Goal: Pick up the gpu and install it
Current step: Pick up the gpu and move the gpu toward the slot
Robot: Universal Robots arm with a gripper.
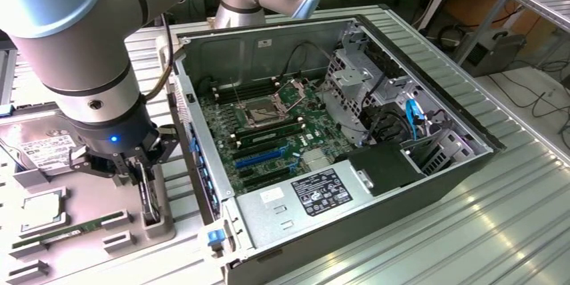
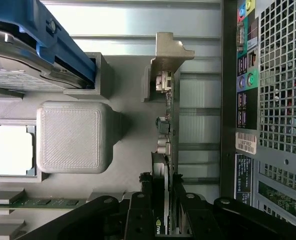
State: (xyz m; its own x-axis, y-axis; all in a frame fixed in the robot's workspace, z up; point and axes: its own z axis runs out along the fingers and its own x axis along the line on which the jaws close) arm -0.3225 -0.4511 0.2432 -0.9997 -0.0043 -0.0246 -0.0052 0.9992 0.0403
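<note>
**Pick-up in hand: jaws closed on the card in its holder**

In the exterior view the gripper (image 1: pixel 147 213) sits at about eight o'clock, reaching down into the grey holder (image 1: pixel 165 230) beside the open computer case (image 1: pixel 258 38). The gpu (image 1: pixel 151 195) stands on edge in that holder, its silver bracket (image 2: pixel 170 50) at the far end from the fingers. In the wrist view the jaws stand roughly half-closed, with the fingers (image 2: pixel 140 210) pressed to either face of the gpu (image 2: pixel 166 145), so I judge the card gripped but not lifted, its lower edge seated in the slot.

The pick-up is thus at the grasp, and the install has not begun. The blue expansion slots (image 1: pixel 258 158) on the motherboard (image 1: pixel 267 115) lie towards three o'clock from the card. Freeing it calls for a straight pull, as any tilt could jam it against the holder walls
</note>
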